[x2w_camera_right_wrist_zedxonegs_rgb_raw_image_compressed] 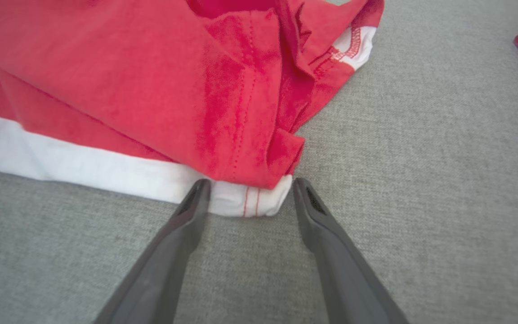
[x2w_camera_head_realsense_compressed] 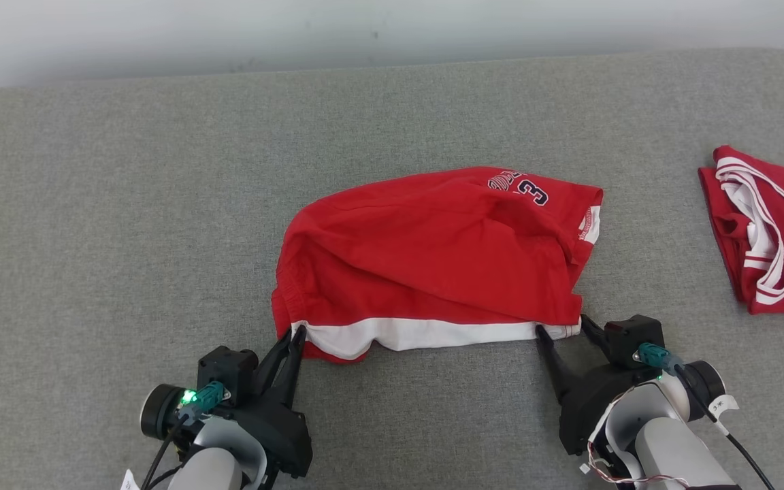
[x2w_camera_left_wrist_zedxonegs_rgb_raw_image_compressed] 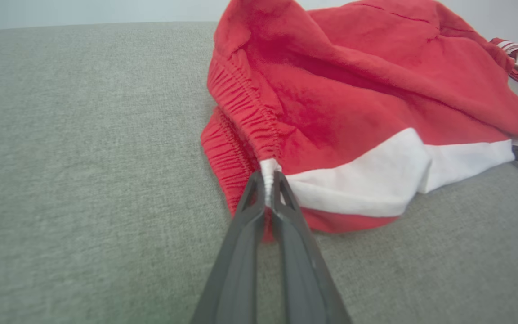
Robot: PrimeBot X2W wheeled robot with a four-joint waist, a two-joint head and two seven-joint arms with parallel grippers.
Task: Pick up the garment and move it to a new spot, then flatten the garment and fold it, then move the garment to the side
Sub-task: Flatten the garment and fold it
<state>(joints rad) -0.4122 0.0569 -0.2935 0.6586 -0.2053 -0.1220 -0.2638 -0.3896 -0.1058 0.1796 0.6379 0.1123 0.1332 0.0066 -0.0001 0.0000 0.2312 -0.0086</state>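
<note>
Squarely at the centre of a grey fabric surface (x2w_camera_head_realsense_compressed: 126, 204), a pair of red shorts (x2w_camera_head_realsense_compressed: 433, 252) lies loosely bunched, its cloth humped and creased rather than flat, as the robot's two grippers meet its near edge. A white band (x2w_camera_head_realsense_compressed: 433, 332) runs along that edge, facing the robot, and a dark printed numeral 3 (x2w_camera_head_realsense_compressed: 537, 194) shows near the far right corner. The left gripper (x2w_camera_head_realsense_compressed: 295, 333) is clenched on the left end of the white band, where it meets the gathered elastic waistband (x2w_camera_left_wrist_zedxonegs_rgb_raw_image_compressed: 245, 108); the left wrist view shows its two dark fingers pinched together with a sliver of white cloth caught between the tips (x2w_camera_left_wrist_zedxonegs_rgb_raw_image_compressed: 267, 177). The right gripper (x2w_camera_head_realsense_compressed: 561, 324) sits at the opposite end of the band with its fingers spread, and the right wrist view shows the stitched white corner lying between the parted tips (x2w_camera_right_wrist_zedxonegs_rgb_raw_image_compressed: 251, 182), flanked but not clamped. Both grippers are low, at the level of the surface, fingers pointing away from the robot. Well apart to the right, near the edge of the surface, rests a folded red-and-white garment (x2w_camera_head_realsense_compressed: 766, 238) with striped trim. A pale wall (x2w_camera_head_realsense_compressed: 365, 27) runs behind the far side of the surface.
</note>
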